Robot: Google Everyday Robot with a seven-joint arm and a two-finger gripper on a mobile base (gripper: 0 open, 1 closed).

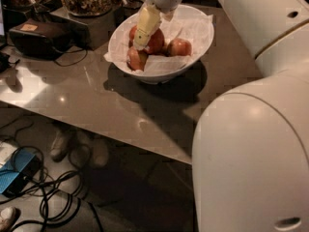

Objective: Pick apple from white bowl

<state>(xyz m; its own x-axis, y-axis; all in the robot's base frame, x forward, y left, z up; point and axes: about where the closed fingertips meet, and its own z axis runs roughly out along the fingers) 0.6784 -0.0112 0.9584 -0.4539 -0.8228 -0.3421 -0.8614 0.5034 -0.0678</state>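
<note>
1. The gripper point(143, 36) hung inside the white bowl point(205, 37), near the worktop's far edge, against the left flank of the apple point(155, 41). Whether it was apart or clamped could not be told.
2. Doing this well probably meant straddling the apple's widest part before squeezing, then lifting straight up.
3. Two smaller apples point(179, 47) touched it, and crumpled paper point(193, 25) lined the bowl; either might have dragged along.
4. A black box point(36, 35) sat by the far left corner, well apart.

Looks down over claw point(141, 41) in white bowl point(170, 76)
</note>
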